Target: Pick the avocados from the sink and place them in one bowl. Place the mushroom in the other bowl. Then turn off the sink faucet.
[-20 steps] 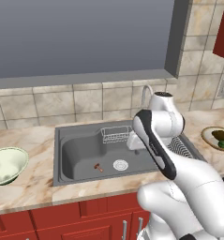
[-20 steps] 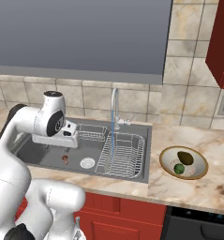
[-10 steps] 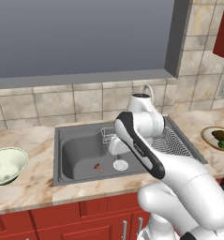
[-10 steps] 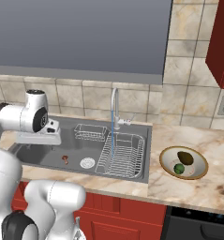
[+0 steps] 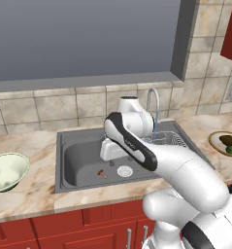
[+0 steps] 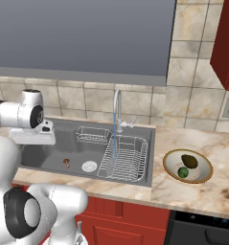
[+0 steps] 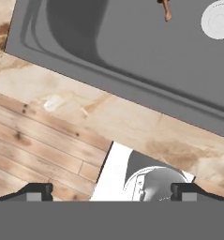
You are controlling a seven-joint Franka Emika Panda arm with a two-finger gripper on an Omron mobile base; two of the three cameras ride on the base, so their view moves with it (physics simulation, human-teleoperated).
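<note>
The end effector point(image 7: 111, 190) is standing wide open and gripping nothing; in the hand view its two dark fingertips point(image 7: 36, 189) are sitting far apart at the bottom corners of the frame. That view is looking down past the near edge of the sink point(image 7: 132, 61) onto the marble tabletop point(image 7: 108, 119) and the wooden floor point(image 7: 33, 150) at lower left.

The mushroom point(image 5: 101, 172) is lying on the sink floor at center left of the left base view, just left of the round white drain point(image 5: 124, 170). In the right base view it is showing at left center, and in the hand view it is peeking in at the top edge.

Both avocados point(image 6: 187, 165) are sitting together in the shallow tan bowl point(image 6: 202, 171) at right center of the right base view, the dark one just above the green one. The pale green bowl point(image 5: 15, 165) is resting on the tabletop at far left of the left base view.

A thin stream of water point(image 6: 115, 136) is running from the sink faucet point(image 6: 117, 103) onto the wire rack point(image 6: 125, 158).
</note>
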